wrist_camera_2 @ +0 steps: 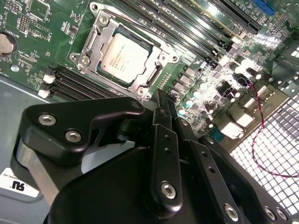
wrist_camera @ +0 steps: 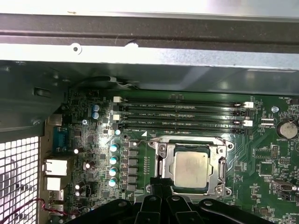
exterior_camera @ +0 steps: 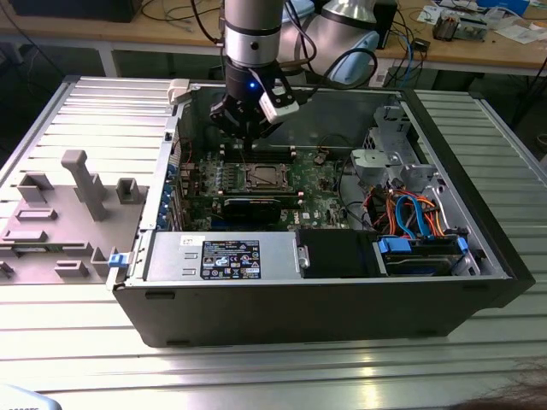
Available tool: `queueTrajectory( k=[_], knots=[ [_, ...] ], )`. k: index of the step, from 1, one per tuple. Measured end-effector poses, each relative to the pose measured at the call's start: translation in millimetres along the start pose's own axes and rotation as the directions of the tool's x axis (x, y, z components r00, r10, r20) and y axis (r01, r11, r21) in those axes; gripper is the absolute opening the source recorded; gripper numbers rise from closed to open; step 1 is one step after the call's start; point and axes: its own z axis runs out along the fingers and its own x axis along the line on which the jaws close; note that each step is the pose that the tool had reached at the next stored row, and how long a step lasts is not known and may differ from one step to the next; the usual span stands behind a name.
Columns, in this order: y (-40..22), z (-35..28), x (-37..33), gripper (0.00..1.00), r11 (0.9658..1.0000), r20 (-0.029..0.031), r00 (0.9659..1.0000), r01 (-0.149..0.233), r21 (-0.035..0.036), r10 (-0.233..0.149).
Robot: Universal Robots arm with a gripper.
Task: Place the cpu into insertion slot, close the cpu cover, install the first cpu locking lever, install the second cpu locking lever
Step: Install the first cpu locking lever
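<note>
The cpu [wrist_camera_2: 125, 56] [wrist_camera: 190, 169] lies flat in the insertion slot [exterior_camera: 263, 177] on the green board. Its silvery top shows through the cut-out of the cpu cover [wrist_camera_2: 154, 70] [wrist_camera: 219, 169], which lies down flat around it. Thin metal levers run along the sides of the cover; whether they are latched I cannot tell. My gripper [exterior_camera: 246, 141] [wrist_camera_2: 163, 103] [wrist_camera: 159, 183] hangs above the board just beside the socket's edge. Its black fingers [wrist_camera_2: 164, 140] are shut together with nothing between them.
The computer case [exterior_camera: 342, 299] lies open on a ribbed metal table. Black memory slots [wrist_camera: 182, 114] run beside the socket. A power supply [exterior_camera: 226, 256], a drive cage with blue and orange cables [exterior_camera: 419, 213] and a red wire [wrist_camera_2: 261, 140] are near. A grey fixture [exterior_camera: 77, 196] stands at the exterior view's left.
</note>
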Motion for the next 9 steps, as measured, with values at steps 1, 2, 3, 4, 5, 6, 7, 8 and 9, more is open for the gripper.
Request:
queueTrajectory(
  k=[1,2,3,4,5,6,7,8,9],
  knots=[
    [0.0,0.0,0.3,0.11,1.0000,0.0000,1.0000,0.000,-0.0003,0.000],
    [0.0,0.0,0.7,0.11,1.0000,0.0000,1.0000,0.000,-0.0005,0.000],
    [0.1,0.0,1.2,0.11,1.0000,0.0001,1.0000,0.000,-0.0010,0.000],
    [0.1,0.0,1.6,0.11,1.0000,0.0000,1.0000,0.000,-0.0013,0.000],
    [0.1,0.1,2.0,0.11,1.0000,0.0001,1.0000,0.000,-0.0017,0.000],
    [0.1,0.1,2.5,0.11,1.0000,0.0001,1.0000,0.000,-0.0020,0.000],
    [0.2,0.1,3.5,0.11,1.0000,0.0001,1.0000,0.000,-0.0027,0.000],
    [0.2,0.1,4.0,0.11,1.0000,0.0002,1.0000,0.000,-0.0031,0.000],
    [0.2,0.1,4.4,0.11,1.0000,0.0001,1.0000,0.000,-0.0033,0.000]
  ],
)
